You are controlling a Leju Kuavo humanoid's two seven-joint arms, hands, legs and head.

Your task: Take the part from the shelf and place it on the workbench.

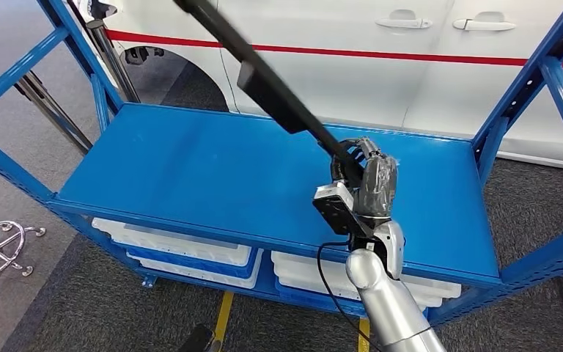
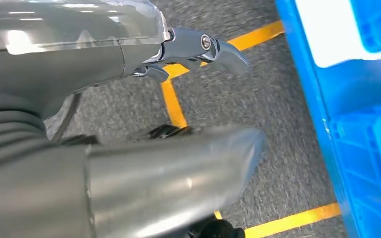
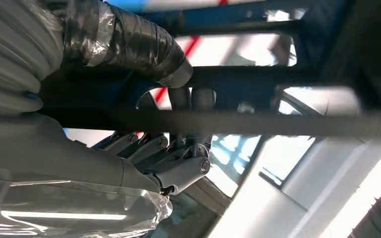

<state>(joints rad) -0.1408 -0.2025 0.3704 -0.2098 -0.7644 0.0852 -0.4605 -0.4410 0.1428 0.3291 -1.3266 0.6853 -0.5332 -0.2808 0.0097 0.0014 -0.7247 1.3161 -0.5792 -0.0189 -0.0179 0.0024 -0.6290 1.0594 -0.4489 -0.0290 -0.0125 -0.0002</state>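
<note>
Part (image 1: 264, 81): long, thin, flat black strip with a wider black block partway along; plain, matte.
Part position: lower end in the right hand (image 1: 363, 180), rising away from it, above the blue shelf (image 1: 190, 169).
Right hand: fingers wrapped round the part.
Left hand (image 2: 129, 99): fingers spread, holding nothing, over grey carpet.
Writing: none readable.

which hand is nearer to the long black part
Right. The right hand grips the long black part at its lower end, above the blue shelf. The left hand hangs low beside the rack, over grey carpet, holding nothing.
</note>
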